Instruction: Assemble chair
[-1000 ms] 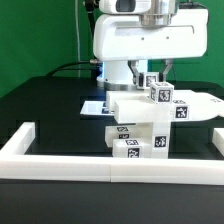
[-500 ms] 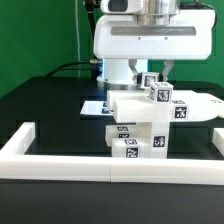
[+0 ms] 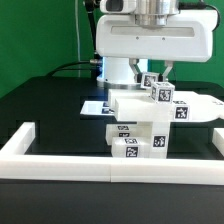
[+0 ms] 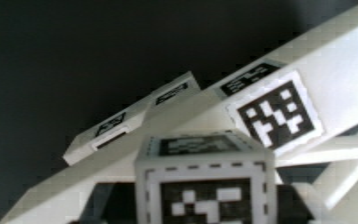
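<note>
Chair (image 3: 140,125): a stack of chunky white tagged blocks, standing on the black table just behind the front rail, a little toward the exterior view's right.
Top piece (image 3: 158,92): a small tagged block at the chair's upper back, with another tagged face (image 4: 274,105) slanting behind it in the wrist view.
Gripper (image 3: 157,72): narrowly closed; its dark fingers (image 4: 304,197) sit on either side of the top piece, so it looks clamped on it.
Why so: I'd say the arm is pressing or seating this piece onto the stack, which is braced near the rail.
Rail (image 3: 60,160): low white border along the table's front and sides.
Table (image 3: 50,110): matte black.
Marker board (image 3: 92,105): flat, behind the chair.
Room: green backdrop; the robot's white base looms behind.
</note>
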`<move>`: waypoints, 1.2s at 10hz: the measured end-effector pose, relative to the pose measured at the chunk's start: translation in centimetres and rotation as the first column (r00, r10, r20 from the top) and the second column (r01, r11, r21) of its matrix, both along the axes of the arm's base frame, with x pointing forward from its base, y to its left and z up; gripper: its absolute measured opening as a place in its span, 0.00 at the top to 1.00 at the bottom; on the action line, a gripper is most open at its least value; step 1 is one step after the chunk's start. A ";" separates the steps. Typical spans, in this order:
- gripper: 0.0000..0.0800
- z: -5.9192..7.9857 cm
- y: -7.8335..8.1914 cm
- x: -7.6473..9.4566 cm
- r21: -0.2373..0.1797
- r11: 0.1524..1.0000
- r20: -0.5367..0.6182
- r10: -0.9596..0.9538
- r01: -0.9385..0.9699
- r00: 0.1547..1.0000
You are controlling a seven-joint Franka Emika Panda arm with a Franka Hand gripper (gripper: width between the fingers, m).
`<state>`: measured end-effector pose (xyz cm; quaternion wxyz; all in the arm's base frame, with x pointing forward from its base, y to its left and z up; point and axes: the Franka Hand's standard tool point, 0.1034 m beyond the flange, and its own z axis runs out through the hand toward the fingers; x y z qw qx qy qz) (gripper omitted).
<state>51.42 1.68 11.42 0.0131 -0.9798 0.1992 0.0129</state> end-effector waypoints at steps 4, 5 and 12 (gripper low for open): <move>0.34 0.0 0.0 0.0 0.000 1.000 -0.001 -0.009 0.009 1.000; 0.34 0.0 0.2 0.0 -0.002 1.000 -0.001 -0.001 0.001 1.000; 0.19 0.1 0.4 0.1 -0.002 0.805 0.026 0.593 -0.593 0.805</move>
